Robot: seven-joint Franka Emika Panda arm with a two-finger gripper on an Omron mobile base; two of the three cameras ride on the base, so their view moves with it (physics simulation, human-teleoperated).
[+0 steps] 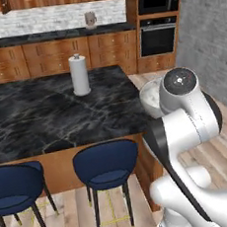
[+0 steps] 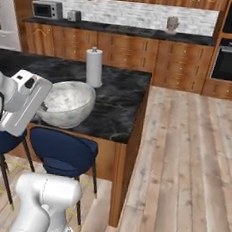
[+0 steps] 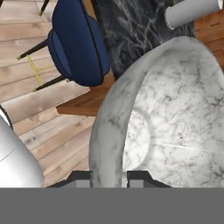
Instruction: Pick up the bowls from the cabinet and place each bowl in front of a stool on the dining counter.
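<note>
Marble bowl [image 2: 69, 102] hangs near paper-towel roll [image 2: 94, 67], above stool [image 2: 63, 152].

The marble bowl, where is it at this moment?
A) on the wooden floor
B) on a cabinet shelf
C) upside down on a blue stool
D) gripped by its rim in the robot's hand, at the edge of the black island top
D: the hand pinches the marble bowl's rim at the dining counter's edge, above a stool.
</note>
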